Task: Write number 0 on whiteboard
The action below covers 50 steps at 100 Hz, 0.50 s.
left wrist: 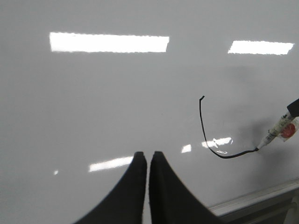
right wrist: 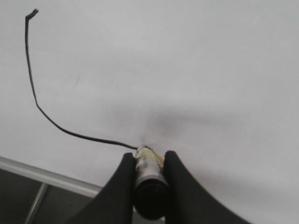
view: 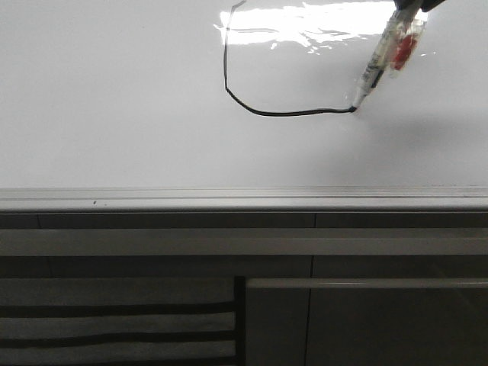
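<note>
The whiteboard [view: 114, 91] fills the upper front view. On it is a thin black line [view: 226, 76]: an open curve running down a left side and along a bottom, not a closed 0. My right gripper [right wrist: 147, 156] is shut on a marker pen [right wrist: 148, 172], whose tip touches the right end of the line [right wrist: 70, 133]. The pen [view: 377, 65] slants down from the top right in the front view. My left gripper [left wrist: 147, 154] is shut and empty above bare board, left of the line [left wrist: 202, 126] and far from the pen [left wrist: 280, 130].
The board's silver-grey frame edge [view: 244, 197] runs across the front, with dark grey panelled furniture [view: 152, 267] below it. A bright light reflection [view: 305, 23] lies on the board near the line's upper end. The frame also shows in the left wrist view [left wrist: 252, 198].
</note>
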Tool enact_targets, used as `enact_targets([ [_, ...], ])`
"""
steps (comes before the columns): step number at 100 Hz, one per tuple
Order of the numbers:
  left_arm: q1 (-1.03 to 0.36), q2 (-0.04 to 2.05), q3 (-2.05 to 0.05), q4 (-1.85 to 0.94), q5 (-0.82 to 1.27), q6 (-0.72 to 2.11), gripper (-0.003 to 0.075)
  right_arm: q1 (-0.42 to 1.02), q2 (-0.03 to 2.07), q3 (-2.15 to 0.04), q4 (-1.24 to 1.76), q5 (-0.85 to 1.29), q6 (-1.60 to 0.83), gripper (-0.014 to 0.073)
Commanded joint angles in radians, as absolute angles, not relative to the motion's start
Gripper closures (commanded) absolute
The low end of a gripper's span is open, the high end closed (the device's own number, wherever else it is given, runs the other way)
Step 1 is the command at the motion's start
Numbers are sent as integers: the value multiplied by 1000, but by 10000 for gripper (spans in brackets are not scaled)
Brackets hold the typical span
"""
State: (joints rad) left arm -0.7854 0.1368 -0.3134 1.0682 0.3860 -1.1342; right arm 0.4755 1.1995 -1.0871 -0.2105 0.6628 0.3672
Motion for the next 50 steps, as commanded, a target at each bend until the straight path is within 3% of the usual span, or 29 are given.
enact_targets([
  [1,-783,150,-341,1095,342,-1144,740,457,1192,-1139,-314,612,368,641],
  [50,-783,150,-341,1095,340,-1144,740,457,1198,-1155,-388,530,429,641],
])
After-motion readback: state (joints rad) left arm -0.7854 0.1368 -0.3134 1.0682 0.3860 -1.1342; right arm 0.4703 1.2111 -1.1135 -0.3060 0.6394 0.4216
